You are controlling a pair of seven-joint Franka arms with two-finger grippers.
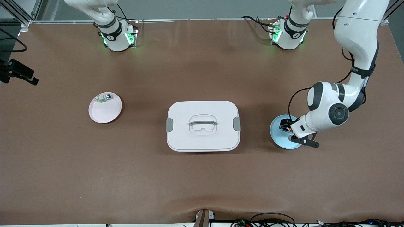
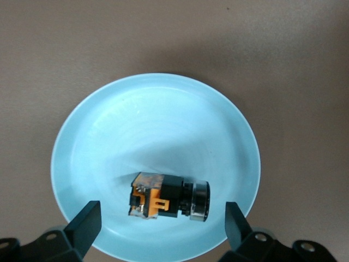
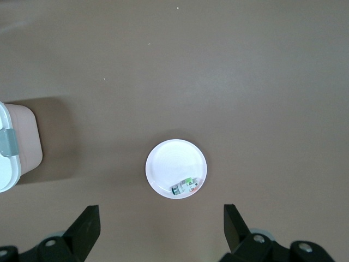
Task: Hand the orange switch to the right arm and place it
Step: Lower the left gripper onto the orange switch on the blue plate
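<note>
Brown matting covered the table [image 1: 63, 176], with a white lidded box [image 1: 203, 125] at its middle, a pale pink plate [image 1: 105, 108] toward the right arm's end and a light blue plate [image 1: 282, 132] toward the left arm's end. On the blue plate lay the orange switch [image 2: 169, 196], on its side, directly beneath the left gripper [image 2: 162, 218]. That gripper hung low over the plate with its fingers [image 2: 86, 221] spread wide and nothing between them. The switch's long axis ran across the gap from one finger toward the other, so a squeeze would probably have met its two ends rather than its flanks. It was a stubby black body with an orange tab and orange-brown end, and a dark ringed collar with a silvery rim at the opposite end.

The left arm was plainly the nearer one. The right gripper [image 3: 162, 226] waited high over the pink plate, fingers wide and empty; that plate held a small clear-white and green part [image 3: 185, 187].
</note>
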